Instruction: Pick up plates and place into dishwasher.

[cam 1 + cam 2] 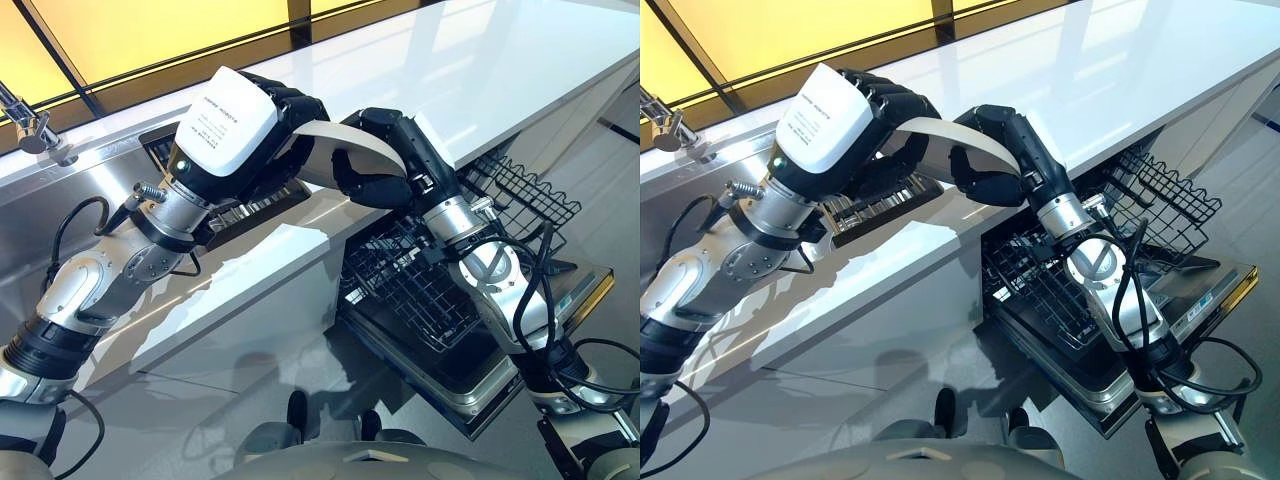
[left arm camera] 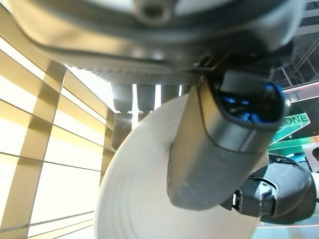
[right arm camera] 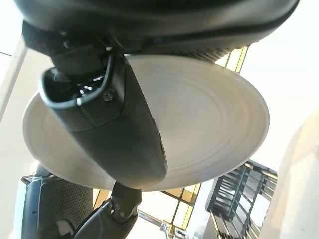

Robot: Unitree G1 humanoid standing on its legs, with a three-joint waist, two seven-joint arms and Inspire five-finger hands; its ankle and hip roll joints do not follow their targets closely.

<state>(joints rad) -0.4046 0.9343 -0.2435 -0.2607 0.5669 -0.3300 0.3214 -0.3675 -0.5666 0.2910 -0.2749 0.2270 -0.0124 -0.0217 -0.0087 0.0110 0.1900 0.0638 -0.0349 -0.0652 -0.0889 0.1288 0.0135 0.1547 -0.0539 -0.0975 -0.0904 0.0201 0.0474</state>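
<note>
Pinching the plate (image 1: 335,150) from both sides: your left hand (image 1: 265,110) has its fingers curled over one edge with the thumb (image 2: 209,144) pressed on the plate's face, and your right hand (image 1: 385,165) clamps the opposite edge, thumb (image 3: 114,134) flat across that same face. You've got the plate held in the air between the two hands, tilted, above the front edge of the white counter (image 1: 480,70). Sink (image 1: 235,205) sits in the counter just behind and below the left hand, with a faucet (image 1: 30,125) at the far left. Below the right arm you have the dishwasher door (image 1: 530,340) folded down and the wire rack (image 1: 420,290) pulled out over it; a second wire basket (image 1: 525,185) sticks out just under the counter edge.
</note>
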